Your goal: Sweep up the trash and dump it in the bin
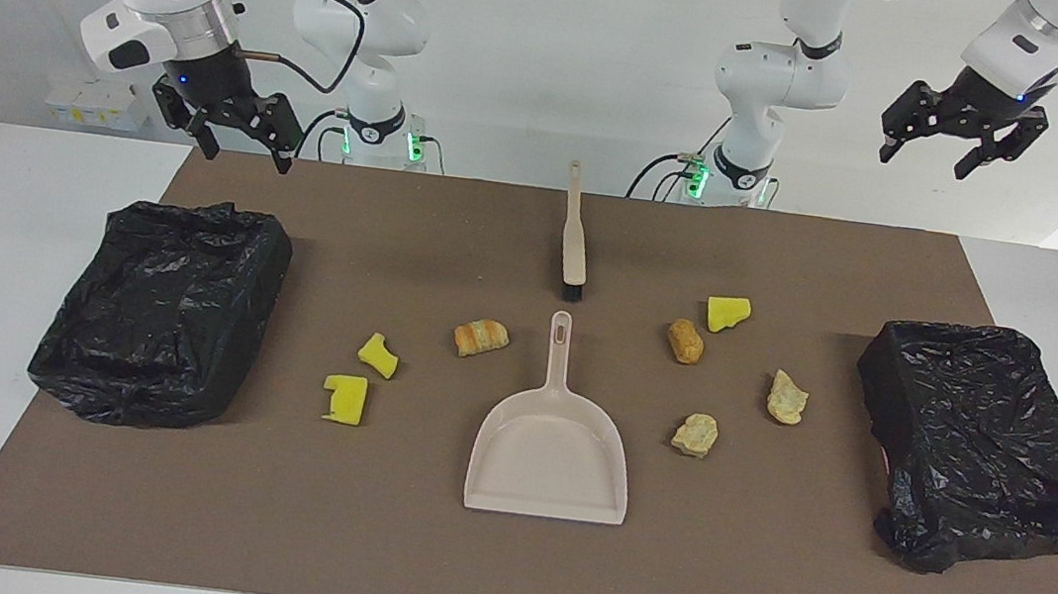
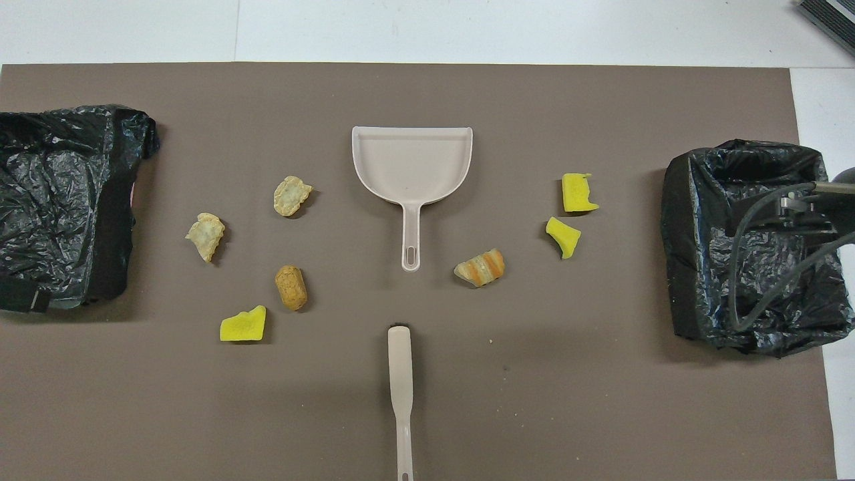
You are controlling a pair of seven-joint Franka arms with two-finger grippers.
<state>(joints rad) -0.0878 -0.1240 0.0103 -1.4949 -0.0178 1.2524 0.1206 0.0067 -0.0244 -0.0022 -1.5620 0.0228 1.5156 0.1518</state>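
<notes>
Dustpan point(image 1: 550, 459): beige, flat on the brown mat point(image 1: 499, 563) at the middle of the tabletop, its wide mouth pointing away from the robots and its handle toward them.
Brush point(image 1: 575, 243): beige with dark bristles, lying nearer to the robots than the dustpan and in line with it, bristle end just short of the dustpan handle, not touching it.
Trash, right arm's end: two yellow sponge chunks point(image 1: 345, 399) point(image 1: 378, 355) close together, and a striped orange bread-like piece point(image 1: 481, 337) between them and the dustpan handle.
Trash, left arm's end: a brown bread-like piece point(image 1: 685, 341) with a yellow sponge chunk point(image 1: 728, 313) just beside it, nearer to the robots; two pale crumbly lumps point(image 1: 695, 434) point(image 1: 786, 398) farther from the robots.
Trash overall: seven scraps, all on the mat, none in the dustpan or in a bin.
Bins: two, each lined with a black plastic bag, one at the right arm's end point(image 1: 164, 310) and one at the left arm's end point(image 1: 980, 443) of the mat.
Left tool point(image 1: 959, 147): raised in the air above the bin at the left arm's end, fingers spread apart, holding nothing.
Right tool point(image 1: 230, 123): raised over the mat's edge by the bin at the right arm's end, fingers spread apart, holding nothing.
Contact: neither tool touches the brush, the dustpan or any scrap.
</notes>
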